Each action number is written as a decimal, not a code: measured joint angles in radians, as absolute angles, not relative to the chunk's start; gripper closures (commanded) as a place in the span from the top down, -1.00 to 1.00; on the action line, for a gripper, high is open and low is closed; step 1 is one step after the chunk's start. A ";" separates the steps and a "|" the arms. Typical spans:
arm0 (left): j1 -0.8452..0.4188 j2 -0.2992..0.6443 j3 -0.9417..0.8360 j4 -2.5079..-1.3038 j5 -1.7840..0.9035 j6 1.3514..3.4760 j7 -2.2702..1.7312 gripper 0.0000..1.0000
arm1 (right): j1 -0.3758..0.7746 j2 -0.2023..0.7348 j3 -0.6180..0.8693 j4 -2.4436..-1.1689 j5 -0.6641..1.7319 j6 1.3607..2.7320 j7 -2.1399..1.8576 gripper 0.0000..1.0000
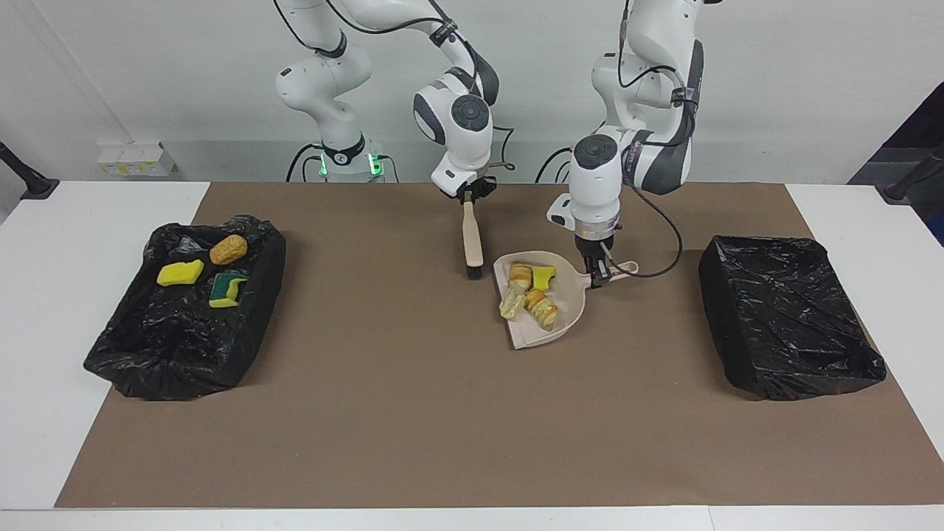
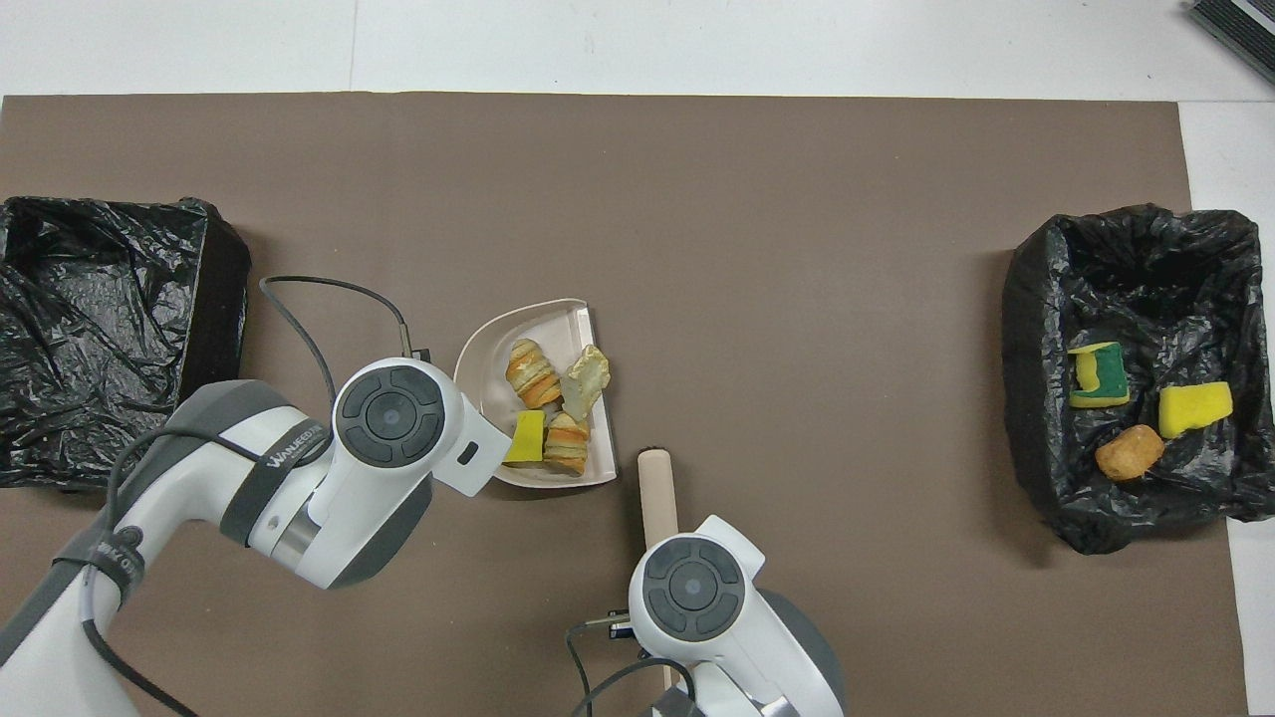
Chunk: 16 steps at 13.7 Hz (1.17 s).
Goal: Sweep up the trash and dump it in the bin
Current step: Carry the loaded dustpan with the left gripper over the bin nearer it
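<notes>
**So, four bits in the pan, three in the bin**

Nearest the robots, the right hand is clamped on the brush, bristles down beside the dustpan. The left hand grips the dustpan's handle. Four trash pieces sit in the pan. Three more lie in the black bin at the right arm's end of the tabletop; another bin sits at the left arm's end.
</notes>
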<state>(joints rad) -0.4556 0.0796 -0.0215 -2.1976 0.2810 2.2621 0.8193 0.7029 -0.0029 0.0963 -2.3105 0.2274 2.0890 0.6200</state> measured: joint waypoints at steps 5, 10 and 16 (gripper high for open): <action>-0.318 0.054 -0.006 -2.165 0.283 2.262 1.035 -1.00 | 0.703 0.001 0.096 -2.311 0.227 2.089 0.620 0.48; -0.138 -0.055 0.002 -2.143 0.243 2.258 1.263 -1.00 | 0.700 0.005 0.096 -2.278 0.227 2.079 0.620 1.00; 0.134 -0.086 0.007 -2.039 -0.084 2.162 1.677 -1.00 | 0.556 -0.005 0.092 -2.034 0.211 1.820 0.557 1.00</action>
<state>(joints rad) 0.1344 -0.0862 0.0074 -2.0387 -0.0839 2.1617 1.6767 0.5562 -0.0051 0.0915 -2.0341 0.2112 1.8200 0.5572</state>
